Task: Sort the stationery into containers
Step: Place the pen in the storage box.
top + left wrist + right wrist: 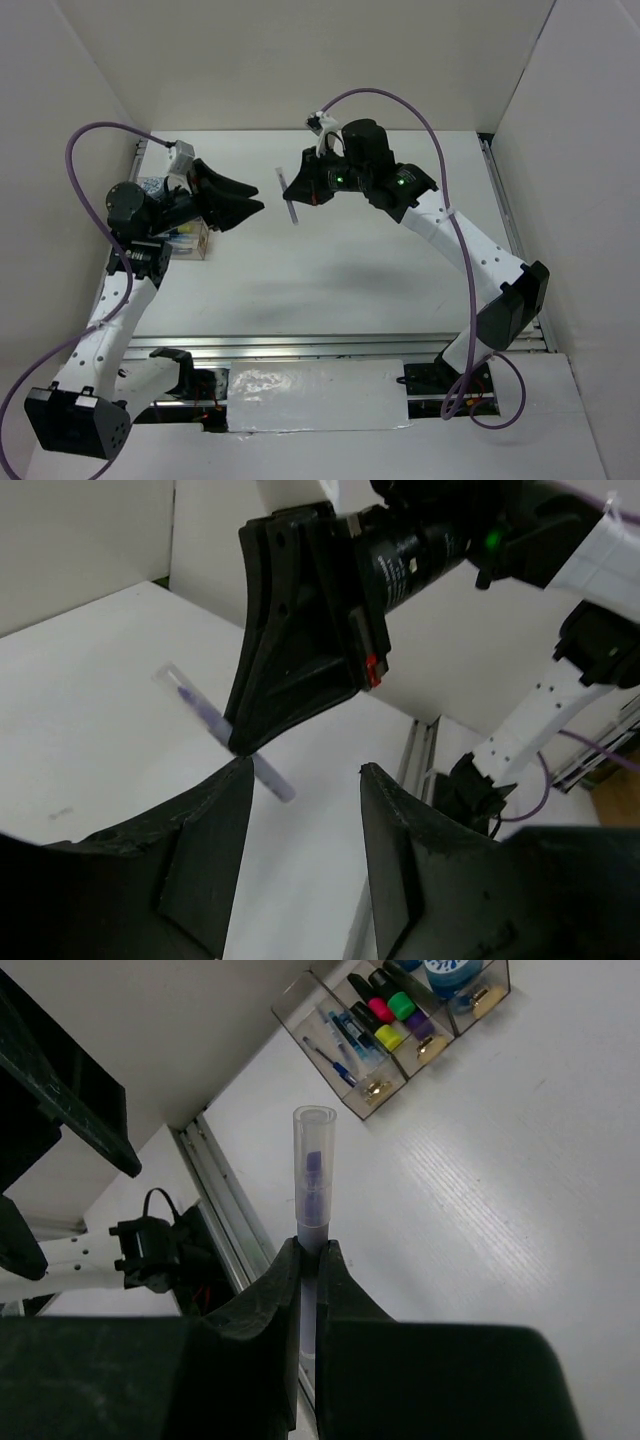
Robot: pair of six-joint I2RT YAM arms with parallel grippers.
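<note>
The right gripper is clamped tight on a thin pen, its two fingers pressed flat against the barrel with no gap to either side. The pen stands out past the fingertips, and its clear cap shows a purple-blue part inside. From the overhead camera the pen is up in the air over the far middle of the table, slanted, with the right gripper holding it from the right.

The left gripper faces the pen from the left, close to it but not touching. Its jaws stand about half open and there is nothing between them. From the left wrist camera the two dark fingers frame a gap, and through that gap the pen shows crossing behind the tip of the right gripper (the pen's lower end pokes out below that tip).

The clear box sits on the table at the far left edge, just beside the left arm, partly hidden by it in the overhead view. From the right wrist camera its compartments are easy to read: thin blue pens lie in one, highlighters with pink, green, yellow and purple caps lie side by side in the next, and a round blue-and-white tub fills the one after that.
</note>
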